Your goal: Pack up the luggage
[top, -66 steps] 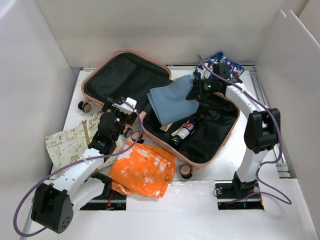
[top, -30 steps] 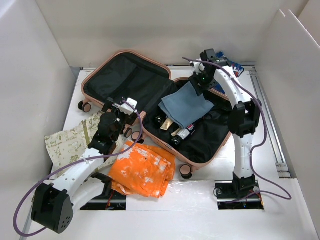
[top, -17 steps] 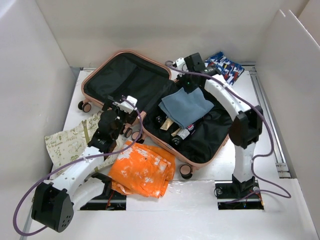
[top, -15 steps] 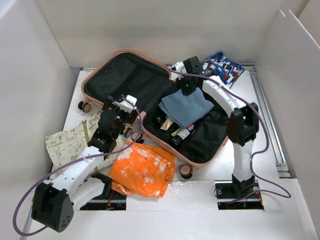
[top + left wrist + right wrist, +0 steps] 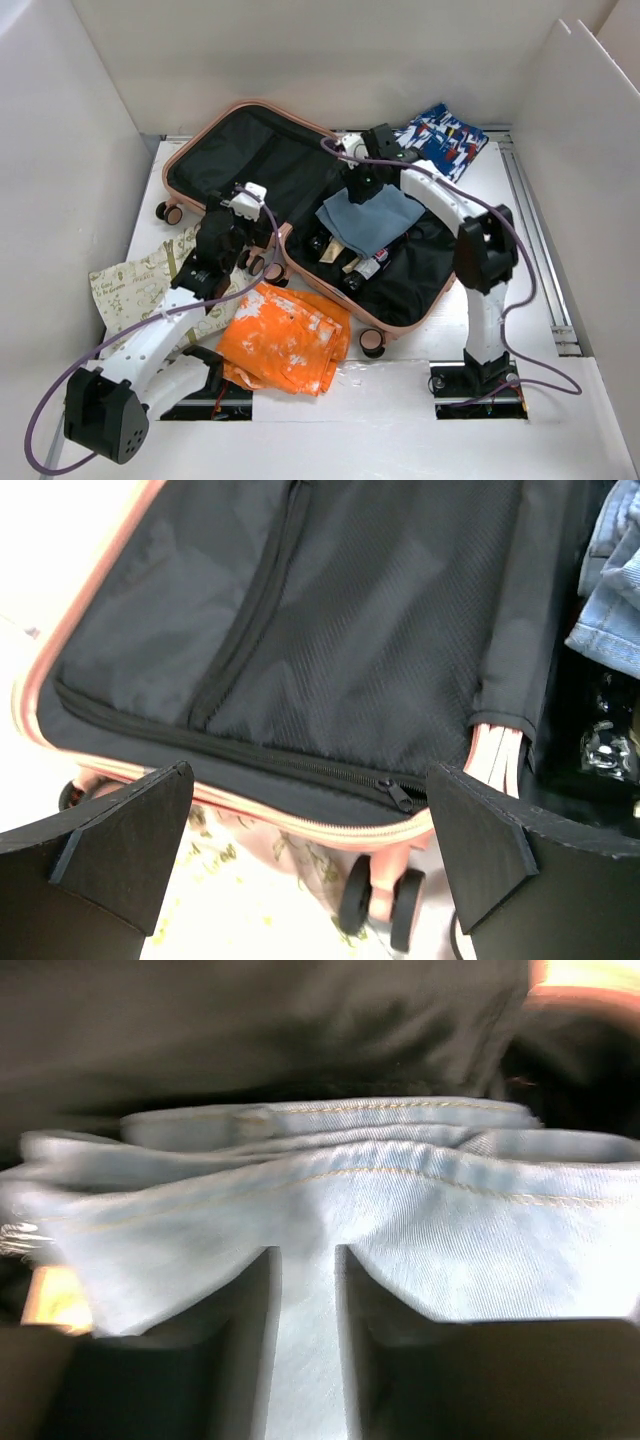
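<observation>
The luggage [image 5: 186, 150] lies open on the table, a salmon-pink clamshell with black lining, its near rim and zip [image 5: 300, 820] filling the left wrist view. A folded blue denim garment [image 5: 388, 215] rests in its right half over a dark bottle [image 5: 370, 267]. My right gripper [image 5: 360, 188] sits on the garment's far left edge. In the right wrist view its jaws [image 5: 307, 1260] stand a narrow gap apart with the denim garment [image 5: 330, 1190] lying flat beneath them. My left gripper [image 5: 243, 212] hovers open at the left half's near edge, holding nothing [image 5: 310, 850].
An orange garment [image 5: 290, 340] lies in front of the luggage. A cream printed cloth [image 5: 135, 290] lies to its left under the left arm. A blue, red and white patterned packet [image 5: 447, 135] sits at the back right. Suitcase wheels [image 5: 385, 910] stand below the left gripper. White walls enclose the table.
My right gripper let go of the denim at its far right, swung left over the luggage and came down on the garment's far left edge. The left arm edged slightly forward.
</observation>
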`<state>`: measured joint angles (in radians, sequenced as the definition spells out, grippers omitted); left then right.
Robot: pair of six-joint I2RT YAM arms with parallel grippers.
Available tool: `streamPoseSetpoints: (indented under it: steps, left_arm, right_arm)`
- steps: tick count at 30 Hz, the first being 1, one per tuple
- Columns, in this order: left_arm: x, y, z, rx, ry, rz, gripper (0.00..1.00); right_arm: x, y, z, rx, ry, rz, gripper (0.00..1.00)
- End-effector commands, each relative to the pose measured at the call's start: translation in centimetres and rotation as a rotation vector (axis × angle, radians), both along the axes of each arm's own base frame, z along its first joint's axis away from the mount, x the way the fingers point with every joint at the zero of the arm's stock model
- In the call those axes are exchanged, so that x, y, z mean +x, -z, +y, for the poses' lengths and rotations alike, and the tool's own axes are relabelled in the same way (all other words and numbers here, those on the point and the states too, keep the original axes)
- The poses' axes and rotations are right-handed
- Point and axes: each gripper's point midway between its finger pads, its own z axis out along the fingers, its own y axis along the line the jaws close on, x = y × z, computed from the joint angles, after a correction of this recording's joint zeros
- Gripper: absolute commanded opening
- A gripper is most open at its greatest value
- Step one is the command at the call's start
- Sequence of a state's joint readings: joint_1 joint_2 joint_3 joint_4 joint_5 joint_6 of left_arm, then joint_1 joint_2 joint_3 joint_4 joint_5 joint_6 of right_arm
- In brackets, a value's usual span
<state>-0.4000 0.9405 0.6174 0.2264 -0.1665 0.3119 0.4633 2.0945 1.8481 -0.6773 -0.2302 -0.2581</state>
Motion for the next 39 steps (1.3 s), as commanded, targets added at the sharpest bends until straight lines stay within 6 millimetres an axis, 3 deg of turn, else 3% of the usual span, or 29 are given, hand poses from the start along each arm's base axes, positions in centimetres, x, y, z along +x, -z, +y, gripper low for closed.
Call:
streamPoseSetpoints:
  steps: [1, 3, 4, 5, 8, 9, 10, 14, 18, 23, 24, 26, 27, 28, 29, 32, 33, 35, 38, 39]
  left_arm:
    - [0.3, -2.5, 0.3, -0.104, -0.026, 0.002, 1.00]
    - [-0.1, -2.0, 1.5, -0.132, -0.048, 0.070, 1.00]
    - [0.1, -3.3, 2.0, -0.137, -0.055, 0.071, 1.00]
    - [-0.3, -2.3, 2.7, -0.121, -0.072, 0.142, 1.00]
    - [0.2, -3.8, 6.4, -0.146, -0.171, 0.171, 1.00]
    - [0.0, -2.9, 8.4, -0.151, -0.237, 0.220, 1.00]
    - [-0.1, -4.0, 9.1, -0.167, -0.256, 0.215, 1.00]
    - [-2.0, -2.4, 10.9, -0.180, -0.340, 0.324, 1.00]
    - [-4.0, -2.7, 12.3, -0.168, -0.419, 0.306, 1.00]
    - [-6.3, -5.4, 14.3, -0.131, -0.496, 0.233, 1.00]
    - [-6.6, -5.1, 14.4, -0.124, -0.508, 0.248, 1.00]
    - [-7.2, -6.6, 14.3, -0.110, -0.480, 0.218, 1.00]
    - [-7.4, -6.3, 14.2, -0.090, -0.463, 0.235, 1.00]
    - [-7.6, -6.5, 14.2, -0.091, -0.462, 0.223, 1.00]
    - [-7.8, -6.9, 14.2, -0.091, -0.463, 0.224, 1.00]
    - [-8.6, -7.1, 13.7, -0.103, -0.435, 0.245, 1.00]
    - [-9.0, -8.1, 13.7, -0.106, -0.426, 0.212, 1.00]
    - [-9.2, -8.9, 13.7, -0.114, -0.421, 0.189, 1.00]
    - [-9.0, -8.9, 13.4, -0.139, -0.399, 0.203, 1.00]
    - [-9.0, -9.3, 13.5, -0.163, -0.410, 0.192, 1.00]
  right_arm:
    - [-1.2, -11.4, 0.7, 0.118, 0.008, -0.229, 0.46]
    - [-2.5, -13.1, 0.6, 0.151, 0.022, -0.260, 0.64]
    - [-2.8, -14.0, 0.5, 0.176, 0.033, -0.282, 0.77]
    - [-4.4, -14.9, 0.4, 0.203, 0.037, -0.286, 0.81]
    - [-6.5, -16.2, 0.0, 0.220, 0.062, -0.307, 0.99]
    - [-7.0, -16.3, -0.2, 0.209, 0.065, -0.307, 0.99]
    - [-7.2, -16.7, -0.7, 0.182, 0.095, -0.329, 0.99]
    - [-10.3, -16.7, -1.3, 0.119, 0.140, -0.322, 0.99]
    - [-14.8, -15.4, -0.5, 0.205, 0.196, -0.243, 0.99]
    - [-22.9, -12.5, 0.4, 0.351, 0.320, -0.035, 0.99]
    - [-24.1, -11.9, 0.3, 0.351, 0.358, -0.008, 0.99]
    - [-28.8, -9.7, 1.6, 0.375, 0.386, 0.121, 0.99]
    - [-30.1, -9.1, 2.2, 0.396, 0.394, 0.154, 0.99]
    - [-32.8, -8.4, 3.5, 0.416, 0.357, 0.209, 0.99]
    - [-34.2, -6.1, 3.5, 0.415, 0.440, 0.293, 0.99]
    - [-37.8, -4.6, 5.2, 0.460, 0.467, 0.425, 0.99]
    - [-38.8, -3.8, 5.5, 0.478, 0.520, 0.486, 0.99]
    - [-40.0, -3.0, 5.8, 0.483, 0.550, 0.500, 0.99]
    - [-40.7, -0.3, 4.9, 0.431, 0.663, 0.542, 0.99]
    - [-40.3, -0.3, 5.9, 0.476, 0.656, 0.542, 0.99]
